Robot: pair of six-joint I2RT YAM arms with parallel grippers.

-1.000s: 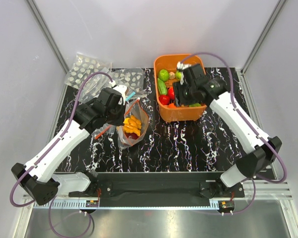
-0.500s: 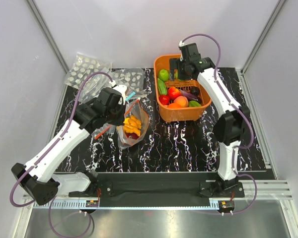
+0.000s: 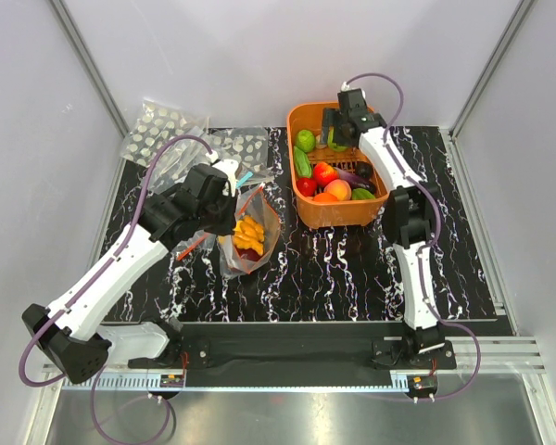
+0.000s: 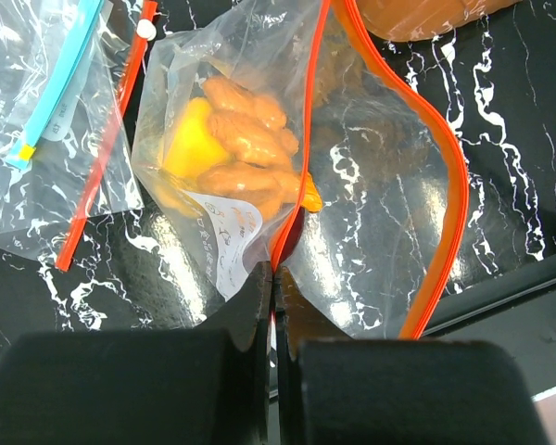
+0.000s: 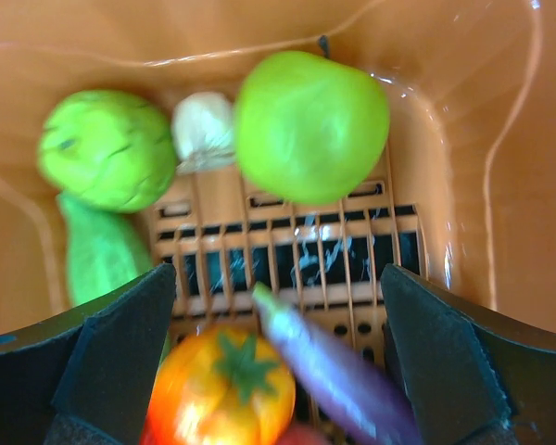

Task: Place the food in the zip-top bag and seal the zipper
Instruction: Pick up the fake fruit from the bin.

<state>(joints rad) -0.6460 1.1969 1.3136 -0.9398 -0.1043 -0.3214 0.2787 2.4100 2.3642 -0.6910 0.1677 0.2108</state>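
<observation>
One bag point(image 3: 252, 243) lies centre-left in the overhead view, mouth open.
Only the left wrist view shows the left end effector point(image 4: 273, 289) clenched on its red zipper point(image 4: 461, 190), orange food point(image 4: 246, 139) inside; the right end effector point(image 5: 278, 348) hangs released over a green apple point(image 5: 310, 125) in the basket point(image 5: 463, 139). Black marbled worktop point(image 3: 334, 269), white walls point(image 3: 259, 56).

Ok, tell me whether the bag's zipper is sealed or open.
Open: the zipper gapes, its strips bowed apart, left fingers pinching one.
</observation>
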